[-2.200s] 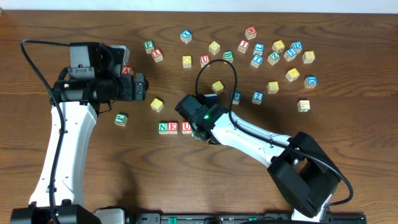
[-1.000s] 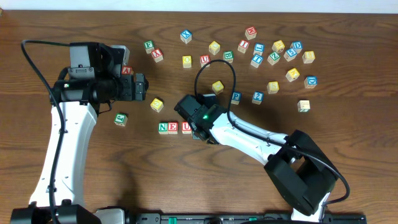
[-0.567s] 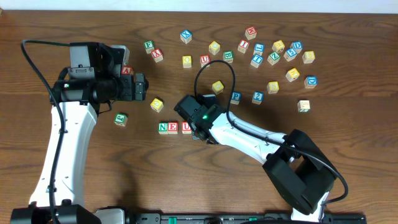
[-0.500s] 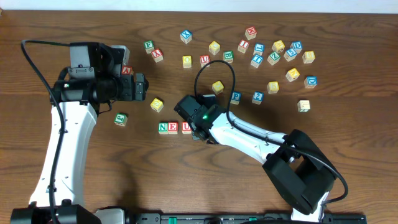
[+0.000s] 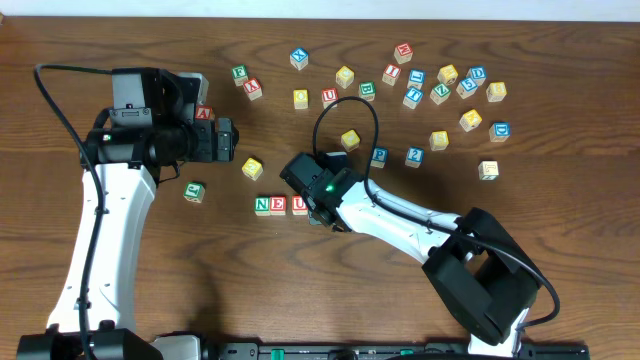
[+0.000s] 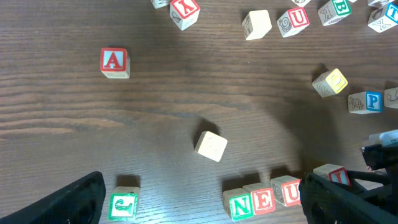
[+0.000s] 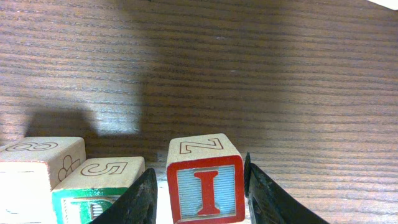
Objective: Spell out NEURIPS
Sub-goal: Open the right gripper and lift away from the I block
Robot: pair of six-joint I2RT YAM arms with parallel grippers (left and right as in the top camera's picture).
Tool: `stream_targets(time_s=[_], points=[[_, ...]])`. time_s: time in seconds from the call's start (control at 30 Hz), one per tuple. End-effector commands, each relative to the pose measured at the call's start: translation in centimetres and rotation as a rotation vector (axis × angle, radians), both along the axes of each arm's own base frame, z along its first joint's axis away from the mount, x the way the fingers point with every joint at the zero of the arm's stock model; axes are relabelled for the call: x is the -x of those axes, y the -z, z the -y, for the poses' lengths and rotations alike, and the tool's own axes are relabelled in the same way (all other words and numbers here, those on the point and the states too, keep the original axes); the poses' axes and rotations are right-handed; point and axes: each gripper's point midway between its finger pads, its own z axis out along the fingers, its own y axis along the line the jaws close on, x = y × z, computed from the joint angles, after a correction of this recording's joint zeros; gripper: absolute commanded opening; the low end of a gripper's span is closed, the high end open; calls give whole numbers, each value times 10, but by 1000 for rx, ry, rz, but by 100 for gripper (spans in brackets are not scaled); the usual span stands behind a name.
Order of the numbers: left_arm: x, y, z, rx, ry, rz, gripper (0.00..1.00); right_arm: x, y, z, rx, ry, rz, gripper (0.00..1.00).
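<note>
Loosely, right gripper [image 7: 199, 186] flanks I cube [image 7: 205, 190] near U cube [image 6: 287, 191]; left gripper [image 6: 205, 208] wide

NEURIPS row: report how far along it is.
Done: N, E and U sit in a row. In hand: the right hand stands open around the red I block, beside a green-lettered block whose letter is cut off, probably R. Left: P lies loose, away from the row; S I cannot pick out.
</note>
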Motion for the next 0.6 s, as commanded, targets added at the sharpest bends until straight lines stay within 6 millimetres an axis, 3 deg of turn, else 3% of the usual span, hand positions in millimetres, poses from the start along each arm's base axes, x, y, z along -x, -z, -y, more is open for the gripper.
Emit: stream_targets(time_s=[0.0,0.57], points=[[-4,-9,1,0,22,27,98,0,5,5,17,18,-1,39],[-4,-9,1,0,22,28,98,-10,-13,7,-13,32,37,38]])
